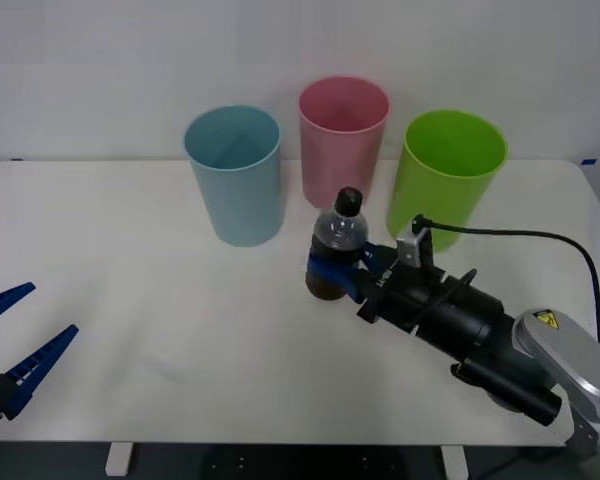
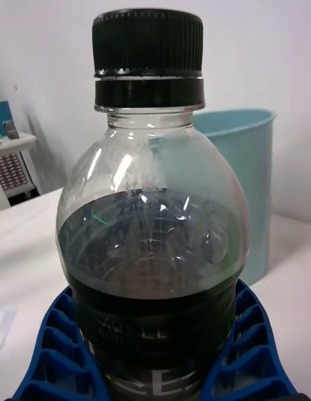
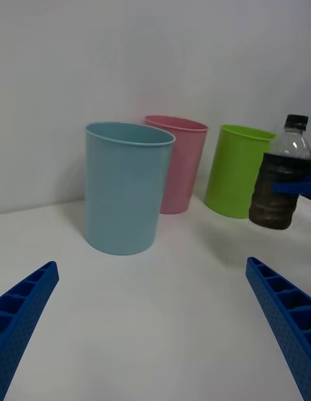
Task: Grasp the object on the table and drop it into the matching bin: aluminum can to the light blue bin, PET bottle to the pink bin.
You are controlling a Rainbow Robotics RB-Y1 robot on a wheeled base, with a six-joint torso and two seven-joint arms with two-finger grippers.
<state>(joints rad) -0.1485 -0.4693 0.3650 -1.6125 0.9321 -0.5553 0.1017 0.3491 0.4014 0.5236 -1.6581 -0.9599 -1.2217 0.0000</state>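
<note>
The right gripper (image 1: pixel 342 272) clamps the PET bottle (image 1: pixel 337 258) between its jaws — the grasp looks done; next comes lifting it over the pink bin (image 1: pixel 343 140) just beyond. The left gripper (image 1: pixel 10 345) waits wide open.

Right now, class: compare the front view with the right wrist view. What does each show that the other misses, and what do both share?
Front view alone: the pink bin, the lime green bin, the white table's full spread, and the left gripper open near the table's left edge. Right wrist view alone: close detail of the PET bottle's ribbed black cap and dark liquid. Both share the bottle clamped by the right gripper and the light blue bin.
</note>
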